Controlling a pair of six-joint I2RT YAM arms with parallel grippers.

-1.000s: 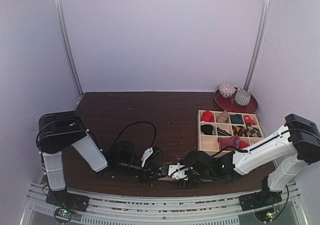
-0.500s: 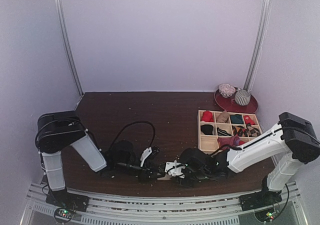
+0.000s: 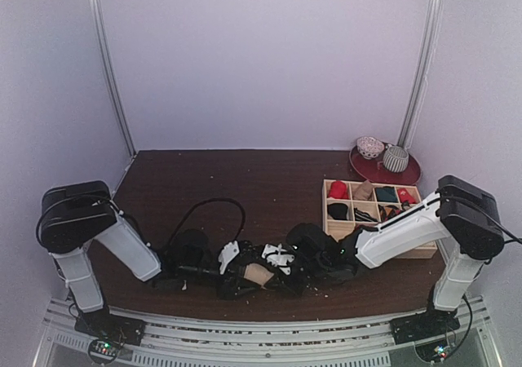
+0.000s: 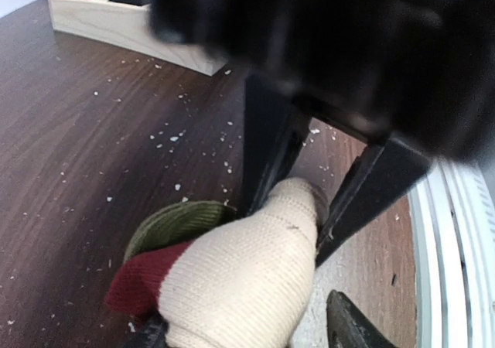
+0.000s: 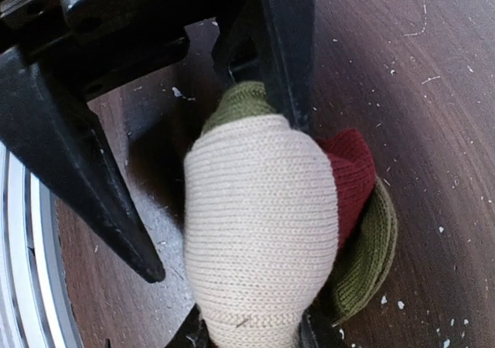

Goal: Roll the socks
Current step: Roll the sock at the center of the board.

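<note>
- Resting on the dark brown wooden table (image 4: 93,131), near its front edge and between the two arms, is a cream knitted sock roll (image 5: 259,224). A dark red layer and an olive-green ribbed cuff show at one side of it.
- The right gripper (image 4: 285,232) pinches the narrower end of the roll, with one black finger pressed against each flank (both wrist cameras show this).
- The left gripper (image 5: 226,199) faces it from the opposite side with its jaws spread. One finger stands clear of the roll; the other runs close along it and may be touching, though blur hides the contact.
- Small white specks (image 4: 166,138) are scattered over the wood around the roll.
- A pale wooden compartment tray (image 3: 329,220) sits farther right on the table, apart from the roll, and holds small coloured bundles.
</note>
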